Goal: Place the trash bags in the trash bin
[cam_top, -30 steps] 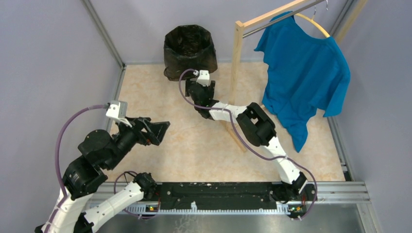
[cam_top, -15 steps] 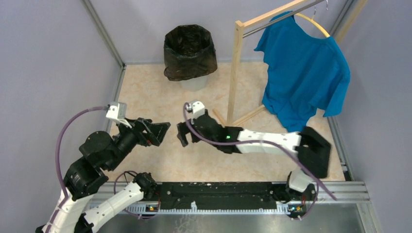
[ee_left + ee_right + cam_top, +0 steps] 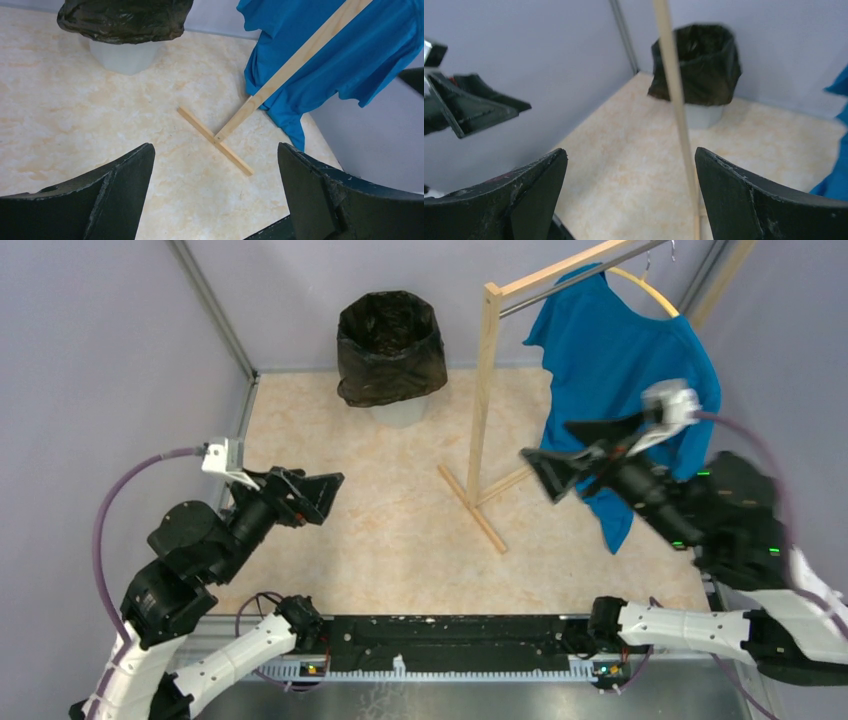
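The glossy black trash bag (image 3: 390, 345) lines the white bin (image 3: 400, 412) at the back of the floor, its rim folded down over the bin's outside. Only the bin's white base shows below it. Bag (image 3: 125, 20) and bin base (image 3: 122, 55) show at the top of the left wrist view, and far off in the right wrist view (image 3: 696, 62). My left gripper (image 3: 318, 490) is open and empty over the left floor. My right gripper (image 3: 545, 468) is open and empty, raised at the right near the shirt.
A wooden rack (image 3: 482, 390) stands right of the bin, its foot bar (image 3: 472, 508) on the floor. A blue shirt (image 3: 630, 390) hangs from it on a hanger. Grey walls close the left, back and right sides.
My right arm has pulled back from the bin's front, swung across the floor and risen to the right side near the shirt. My left arm has risen slightly.
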Motion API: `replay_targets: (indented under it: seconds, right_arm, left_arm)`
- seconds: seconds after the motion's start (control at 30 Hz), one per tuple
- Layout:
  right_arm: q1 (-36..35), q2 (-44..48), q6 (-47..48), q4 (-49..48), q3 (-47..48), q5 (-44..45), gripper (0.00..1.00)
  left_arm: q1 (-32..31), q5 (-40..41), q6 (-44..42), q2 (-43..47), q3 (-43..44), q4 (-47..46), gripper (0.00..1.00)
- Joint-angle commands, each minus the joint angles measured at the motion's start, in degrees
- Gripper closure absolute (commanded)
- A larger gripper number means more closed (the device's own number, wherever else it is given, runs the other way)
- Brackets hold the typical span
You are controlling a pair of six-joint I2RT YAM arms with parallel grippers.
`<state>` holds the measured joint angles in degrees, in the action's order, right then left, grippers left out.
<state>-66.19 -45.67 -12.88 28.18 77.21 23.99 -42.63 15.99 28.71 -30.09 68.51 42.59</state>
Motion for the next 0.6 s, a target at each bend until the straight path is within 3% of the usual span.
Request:
replay_targets:
  seconds: [0.0,0.2,0.43,0.57]
  right_arm:
    - [0.19,1.15,9.79,8.0,12.76,9.11,0.01]
    - [0.19,1.66,15.75,5.97,17.47,13.54,0.01]
    - [0.19,3.65,18.08,3.11,14.78,23.41,0.01]
    - [0.22,3.52,17.01,3.26,14.27,24.18,0.01]
  left_arm:
    - [-0.08,2.05,-1.81,-4.57,8.65,-4.3,0.01]
    - [-0.08,2.71,-2.34,-7.28,12.97,-6.13,0.01]
    - [-0.08,4.28,-3.59,-8.83,15.03,-6.31,0.01]
    - [-0.08,3.74,-4.23,-9.4,15.36,-6.56,0.01]
